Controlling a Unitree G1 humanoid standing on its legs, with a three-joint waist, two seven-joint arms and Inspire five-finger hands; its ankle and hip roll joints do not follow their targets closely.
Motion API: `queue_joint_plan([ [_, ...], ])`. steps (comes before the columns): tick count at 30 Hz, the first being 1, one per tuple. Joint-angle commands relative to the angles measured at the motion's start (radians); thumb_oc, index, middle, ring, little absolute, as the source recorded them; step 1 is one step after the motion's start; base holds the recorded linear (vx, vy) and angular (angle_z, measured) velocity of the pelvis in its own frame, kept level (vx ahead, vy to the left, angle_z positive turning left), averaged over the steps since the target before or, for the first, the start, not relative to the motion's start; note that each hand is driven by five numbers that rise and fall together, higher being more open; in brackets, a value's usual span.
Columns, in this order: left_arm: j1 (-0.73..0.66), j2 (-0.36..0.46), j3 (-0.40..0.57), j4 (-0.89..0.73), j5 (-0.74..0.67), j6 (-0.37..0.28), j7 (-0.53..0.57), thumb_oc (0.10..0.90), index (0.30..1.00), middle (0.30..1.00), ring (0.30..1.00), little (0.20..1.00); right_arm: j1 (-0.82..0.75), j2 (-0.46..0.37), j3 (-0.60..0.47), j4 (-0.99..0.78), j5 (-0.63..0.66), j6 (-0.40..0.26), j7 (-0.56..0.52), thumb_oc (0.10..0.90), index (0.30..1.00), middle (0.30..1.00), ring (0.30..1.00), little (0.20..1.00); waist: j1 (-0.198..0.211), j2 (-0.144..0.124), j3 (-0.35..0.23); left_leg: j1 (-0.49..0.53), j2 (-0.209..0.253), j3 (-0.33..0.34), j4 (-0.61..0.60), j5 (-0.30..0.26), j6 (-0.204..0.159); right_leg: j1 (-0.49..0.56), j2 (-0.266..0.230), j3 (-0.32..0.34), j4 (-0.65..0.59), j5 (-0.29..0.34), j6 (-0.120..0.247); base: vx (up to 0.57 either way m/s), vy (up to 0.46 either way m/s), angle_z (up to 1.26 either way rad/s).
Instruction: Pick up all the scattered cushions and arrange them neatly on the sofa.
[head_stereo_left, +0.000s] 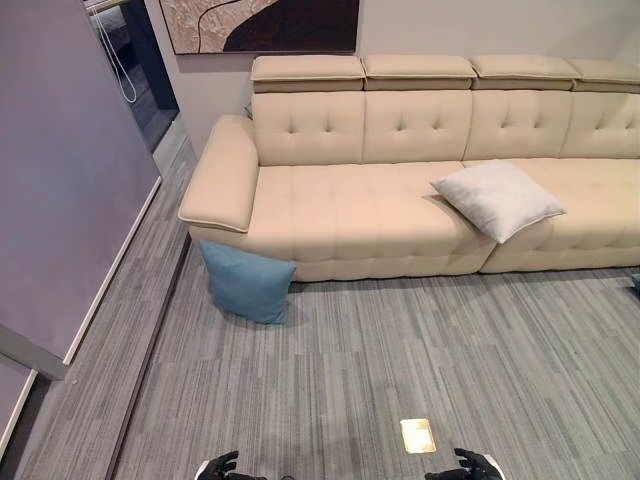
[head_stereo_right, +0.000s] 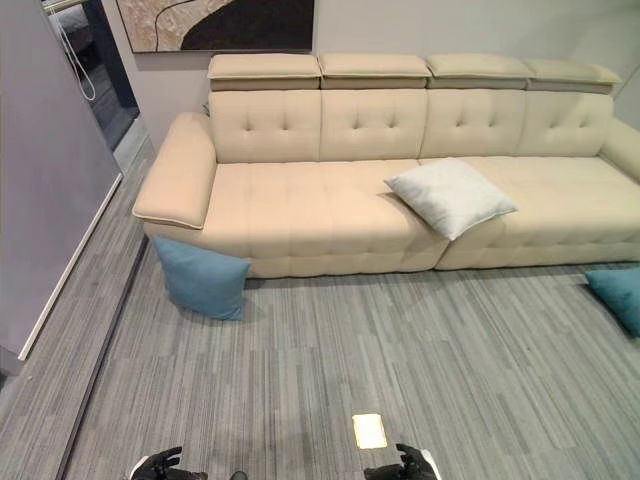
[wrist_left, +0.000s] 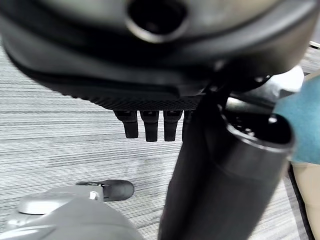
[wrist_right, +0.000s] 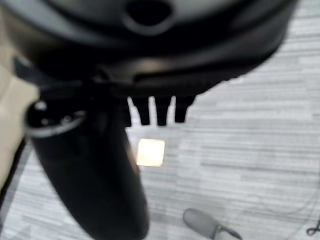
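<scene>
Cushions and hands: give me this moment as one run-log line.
white cushion: on sofa seat | blue cushion: floor, leaning on sofa front | second blue cushion: floor, right | left hand: empty | right hand: empty

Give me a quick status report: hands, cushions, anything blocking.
Left hand and right hand low, both empty. White cushion on sofa; blue cushion on floor against sofa's end; another blue cushion at right. Path looks clear.

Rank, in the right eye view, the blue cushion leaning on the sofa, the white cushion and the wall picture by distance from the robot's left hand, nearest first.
From the left hand, low at the view's bottom edge:
1. Blue cushion, on the floor against the sofa's left end.
2. White cushion, flat on the seat, further right.
3. Wall picture, above the backrest.
</scene>
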Motion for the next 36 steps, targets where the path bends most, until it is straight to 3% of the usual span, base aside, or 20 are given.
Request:
queue_joint_plan([
  [1, -0.069, 0.028, 0.002, 0.045, 0.027, -0.012, 0.024, 0.8, 0.9, 0.9, 0.9, 0.9, -0.059, -0.021, 0.026, -0.001, -0.009, -0.028, -0.031, 0.8, 0.9, 0.9, 0.9, 0.9, 0.01, -0.04, 0.019, 0.028, -0.008, 0.032, 0.017, -0.073, -0.007, -0.018, -0.048, 0.013, 0.029, -0.058, 0.048, 0.0, -0.027, 0.09],
  [12, -0.072, 0.025, -0.008, 0.042, -0.003, -0.01, 0.019, 0.8, 0.9, 0.9, 0.9, 0.9, -0.053, -0.021, 0.03, -0.017, -0.003, -0.03, -0.036, 0.8, 0.9, 0.9, 0.9, 0.9, 0.023, -0.042, 0.036, -0.014, -0.015, -0.055, 0.047, -0.062, -0.025, -0.023, -0.033, -0.045, 0.058, -0.094, 0.017, -0.01, -0.058, 0.3],
  [19, -0.082, 0.021, -0.006, 0.038, -0.022, -0.011, 0.023, 0.8, 0.9, 0.9, 0.9, 0.9, -0.067, -0.037, 0.038, -0.031, -0.005, -0.036, -0.044, 0.8, 0.9, 0.9, 0.9, 0.9, 0.046, -0.07, 0.074, -0.115, -0.046, -0.105, 0.167, -0.078, -0.038, -0.027, -0.032, -0.077, 0.045, -0.093, 0.001, -0.01, -0.038, 0.59],
  [20, -0.083, 0.021, -0.005, 0.036, -0.026, -0.011, 0.022, 0.8, 0.9, 0.9, 0.9, 0.9, -0.071, -0.033, 0.043, -0.04, -0.006, -0.036, -0.047, 0.8, 0.9, 0.9, 0.9, 0.9, 0.054, -0.083, 0.082, -0.147, -0.06, -0.09, 0.206, -0.092, -0.036, -0.029, -0.041, -0.096, 0.038, -0.091, 0.003, 0.05, 0.078, 0.49],
  [25, -0.09, 0.021, -0.005, 0.027, -0.025, -0.013, 0.023, 0.8, 0.9, 0.9, 0.9, 0.9, -0.076, -0.022, 0.05, -0.05, -0.012, -0.025, -0.046, 0.8, 0.9, 0.9, 0.9, 0.9, 0.056, -0.101, 0.085, -0.188, -0.054, 0.043, 0.254, -0.123, -0.022, -0.04, -0.065, -0.131, 0.037, -0.088, 0.015, 0.05, 0.129, 0.43],
  [28, -0.079, 0.03, 0.009, 0.038, -0.011, -0.009, 0.02, 0.8, 0.9, 0.9, 0.9, 0.9, -0.075, -0.005, 0.06, -0.045, -0.024, -0.021, -0.042, 0.8, 0.9, 0.9, 0.9, 0.9, 0.068, -0.113, 0.079, -0.175, -0.061, 0.057, 0.247, -0.144, -0.005, -0.03, -0.075, -0.127, 0.053, -0.094, 0.025, 0.14, 0.167, 0.09],
  [32, -0.079, 0.055, 0.018, 0.038, 0.003, -0.005, 0.018, 0.8, 0.9, 0.9, 0.9, 0.9, -0.083, 0.013, 0.071, -0.05, -0.037, -0.013, -0.036, 0.8, 0.9, 0.9, 0.9, 0.9, 0.079, -0.123, 0.082, -0.149, -0.074, 0.058, 0.221, -0.161, 0.03, -0.068, -0.113, -0.112, 0.171, -0.092, 0.049, 0.13, 0.214, -0.1],
  [33, -0.08, 0.071, 0.027, 0.033, -0.004, -0.005, 0.019, 0.8, 0.9, 0.9, 0.9, 0.9, -0.089, 0.021, 0.076, -0.059, -0.039, -0.01, -0.033, 0.8, 0.9, 0.9, 0.9, 0.9, 0.078, -0.122, 0.089, -0.13, -0.078, 0.055, 0.214, -0.169, 0.049, -0.115, -0.135, -0.1, 0.285, -0.073, 0.068, 0.11, 0.202, -0.05],
  [34, -0.08, 0.071, 0.027, 0.033, -0.004, -0.005, 0.018, 0.8, 0.9, 0.9, 0.9, 0.9, -0.089, 0.021, 0.075, -0.059, -0.039, -0.01, -0.033, 0.8, 0.9, 0.9, 0.9, 0.9, 0.076, -0.123, 0.086, -0.135, -0.079, 0.054, 0.213, -0.166, 0.05, -0.119, -0.136, -0.101, 0.284, -0.071, 0.068, 0.1, 0.201, -0.03],
  [36, -0.079, 0.084, 0.042, 0.028, -0.016, -0.006, 0.023, 0.8, 0.9, 0.9, 0.9, 0.9, -0.096, 0.024, 0.082, -0.065, -0.045, -0.008, -0.031, 0.8, 0.9, 0.9, 0.9, 0.9, 0.072, -0.115, 0.098, -0.113, -0.081, 0.047, 0.212, -0.174, 0.069, -0.164, -0.147, -0.085, 0.393, -0.041, 0.081, 0.09, 0.158, 0.08],
])
